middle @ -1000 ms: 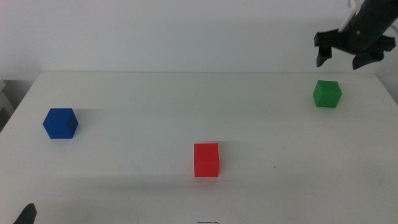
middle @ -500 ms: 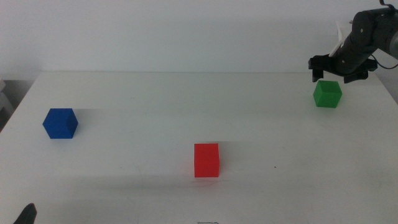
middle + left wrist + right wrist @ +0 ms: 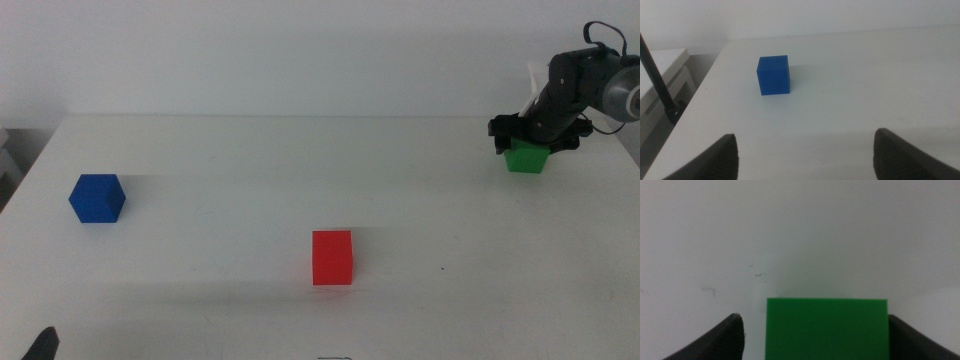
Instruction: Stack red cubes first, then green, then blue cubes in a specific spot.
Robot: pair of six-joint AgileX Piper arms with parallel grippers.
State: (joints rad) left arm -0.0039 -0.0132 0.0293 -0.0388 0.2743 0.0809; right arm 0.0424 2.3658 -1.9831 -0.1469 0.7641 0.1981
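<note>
The green cube (image 3: 526, 157) rests on the white table at the far right. My right gripper (image 3: 533, 136) has come down over it, jaws open on either side. The right wrist view shows the green cube (image 3: 827, 328) between the two dark fingertips (image 3: 725, 340), with a gap on the left side only. The red cube (image 3: 332, 257) stands alone near the table's middle front. At the far left sits the blue cube (image 3: 97, 197). My left gripper (image 3: 805, 155) waits open near the front left corner, with the blue cube (image 3: 774, 74) some way ahead of it. No marking shows the specific spot.
The table's left edge (image 3: 695, 100) drops off beside the blue cube, with a dark pole (image 3: 657, 80) and a white shelf past it. A cable (image 3: 605, 30) loops above the right arm.
My right gripper has come down from above the green cube and now straddles it. All three cubes and the left arm have stayed put.
</note>
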